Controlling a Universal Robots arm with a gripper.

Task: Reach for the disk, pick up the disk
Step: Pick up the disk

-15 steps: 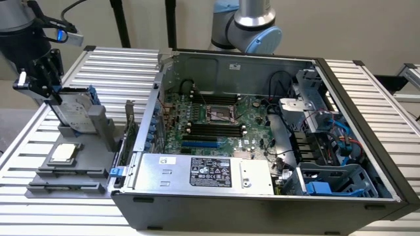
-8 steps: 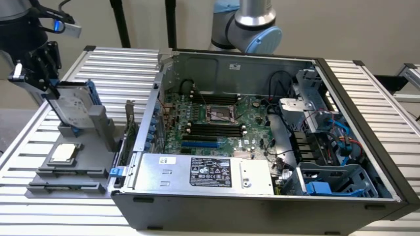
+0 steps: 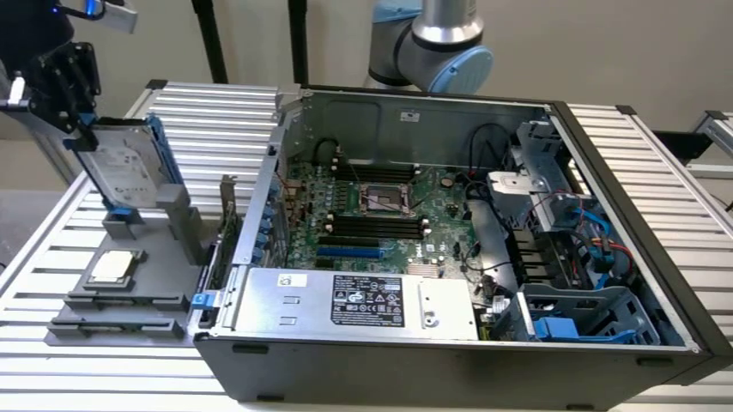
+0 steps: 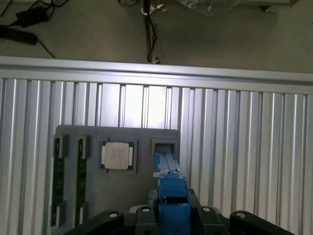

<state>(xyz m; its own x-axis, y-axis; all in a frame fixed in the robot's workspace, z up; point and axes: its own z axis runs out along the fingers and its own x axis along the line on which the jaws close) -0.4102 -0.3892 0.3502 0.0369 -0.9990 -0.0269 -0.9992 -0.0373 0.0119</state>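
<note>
Nearest, at the bottom of the exterior view, is one open computer case (image 3: 458, 378) on a slatted metal table (image 3: 46, 378). One silver box (image 3: 287, 300) sits in its front edge, with one black label (image 3: 368, 300) whose print is too small to read. In the lower left of the frame lies one grey tray (image 3: 81, 330) with one small square chip (image 3: 115, 267) resting in a pocket and two long narrow slots beside it. Just behind the chip stands the one disk (image 3: 124, 172), on end and slightly tilted, blue rails along its edges, its lower end at an upright grey stand (image 3: 172, 215). I cannot tell whether it is seated there. Its white label carries print I cannot make out. The one black gripper (image 3: 78, 129) is at the disk's upper end in the upper left. In the wrist view the jaws sit clamped against both sides of the blue rail. Farther back are the case's one green motherboard (image 3: 378, 215) and, at the top, the single arm (image 3: 441, 39).
</note>
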